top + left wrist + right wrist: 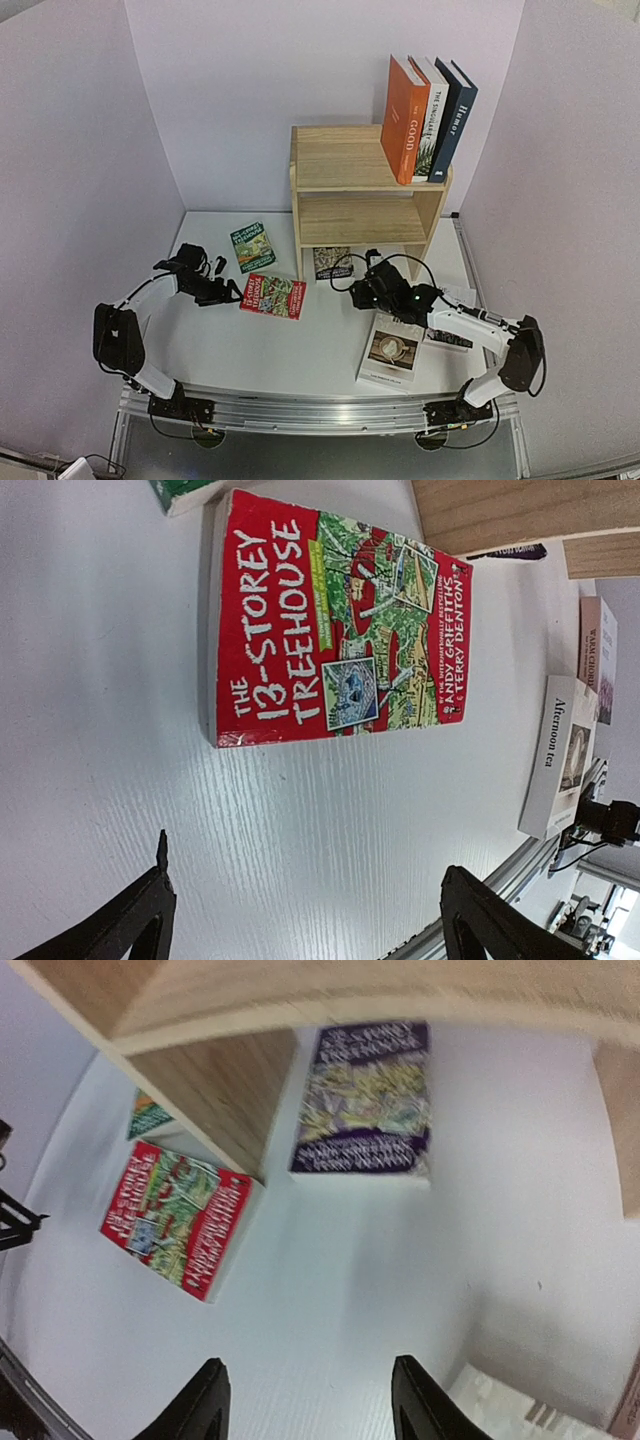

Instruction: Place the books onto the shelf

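Note:
The wooden shelf (pixel 350 190) stands at the back of the table. On its top tier three books stand upright: orange "GOOD" (pixel 405 118), a white one (pixel 430 118) and dark blue "Humor" (pixel 456 115). Flat on the table lie a green paperback (pixel 252 246), a red paperback (pixel 273 296) (pixel 340 620) (pixel 180 1215) and a dark paperback (pixel 331 262) (pixel 365 1100) at the shelf's foot. My left gripper (pixel 232 293) (pixel 305 910) is open, just short of the red paperback's left edge. My right gripper (pixel 358 293) (pixel 310 1400) is open and empty over bare table, facing the dark paperback.
A white coffee-cover book (pixel 392 350) (pixel 560 755) lies at the front right. Another white book (pixel 450 335) lies partly under my right arm. The shelf's lower tier (pixel 360 220) holds nothing. The open space under the shelf's lower board lies ahead of my right gripper.

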You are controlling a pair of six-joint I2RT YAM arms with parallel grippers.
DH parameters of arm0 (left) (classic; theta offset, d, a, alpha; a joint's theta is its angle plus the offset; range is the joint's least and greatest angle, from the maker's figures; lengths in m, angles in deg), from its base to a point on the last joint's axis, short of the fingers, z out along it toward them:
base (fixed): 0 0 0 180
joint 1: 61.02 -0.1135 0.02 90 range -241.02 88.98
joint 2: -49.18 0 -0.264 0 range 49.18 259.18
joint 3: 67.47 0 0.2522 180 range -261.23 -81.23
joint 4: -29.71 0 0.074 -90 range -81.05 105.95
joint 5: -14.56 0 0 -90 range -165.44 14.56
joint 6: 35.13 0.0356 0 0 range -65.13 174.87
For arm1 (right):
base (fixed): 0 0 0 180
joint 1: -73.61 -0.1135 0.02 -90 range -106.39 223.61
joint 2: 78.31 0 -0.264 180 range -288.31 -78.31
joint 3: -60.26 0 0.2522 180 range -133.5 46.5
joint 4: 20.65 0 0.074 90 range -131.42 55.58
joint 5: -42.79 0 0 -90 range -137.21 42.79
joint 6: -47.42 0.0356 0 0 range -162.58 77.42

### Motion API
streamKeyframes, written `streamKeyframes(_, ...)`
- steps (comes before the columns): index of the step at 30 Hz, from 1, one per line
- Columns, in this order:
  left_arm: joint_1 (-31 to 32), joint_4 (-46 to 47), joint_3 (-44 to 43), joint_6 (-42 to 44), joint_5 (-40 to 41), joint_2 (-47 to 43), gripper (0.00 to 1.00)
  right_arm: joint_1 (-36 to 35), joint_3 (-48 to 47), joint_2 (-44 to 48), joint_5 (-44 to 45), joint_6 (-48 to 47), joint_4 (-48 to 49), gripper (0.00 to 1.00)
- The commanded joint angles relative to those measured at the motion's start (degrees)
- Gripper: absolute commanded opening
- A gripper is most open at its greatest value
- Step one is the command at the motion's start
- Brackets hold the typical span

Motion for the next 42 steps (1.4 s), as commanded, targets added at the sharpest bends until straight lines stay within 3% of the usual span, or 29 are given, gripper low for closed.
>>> streamKeyframes(1, 1.71, 2.29, -3.29, 0.89, 0.71, 0.67, 0.92, 2.36, 5.58, 4.11, 5.35, 20.13, -20.64, 0.64)
streamKeyframes(5, 2.06, 2.96, -2.81, 1.27, 0.36, 0.37, 0.93, 7.03, 15.32, 9.49, 0.21, 30.17, -27.82, 0.76)
streamKeyframes(12, 2.49, 3.18, -2.51, 1.72, 0.13, -1.28, 0.96, 12.33, 25.18, 14.25, -8.38, 32.9, -27.29, 0.92)
streamKeyframes(17, 2.52, 3.57, -1.74, 1.72, 0.09, -2.61, 0.96, 16.23, 31.04, 13.62, -19.97, 30.44, -16.7, 0.93)
streamKeyframes(22, 2.47, 3.69, -1.67, 1.39, -0.78, -3.52, 0.96, 16.8, 34.34, 10.75, -30.11, 28.45, 0.36, 0.9)
streamKeyframes(25, 2.51, 3.82, -1.59, 1.29, -0.84, -4.02, 0.96, 16.77, 35.29, 9.89, -32.43, 28.16, 6.22, 0.77)
streamKeyframes(36, 2.5, 3.87, -1.68, 1.09, -1.72, -4.52, 0.96, 16.57, 31.54, -0.42, -43.13, 23.42, 14.35, 0.02)
streamKeyframes(42, 2.57, 3.45, -1.76, 2.6, -4.76, -4.74, 0.96, 12.01, 24.19, -4.5, -44.6, 16.94, 14.1, 0.0)
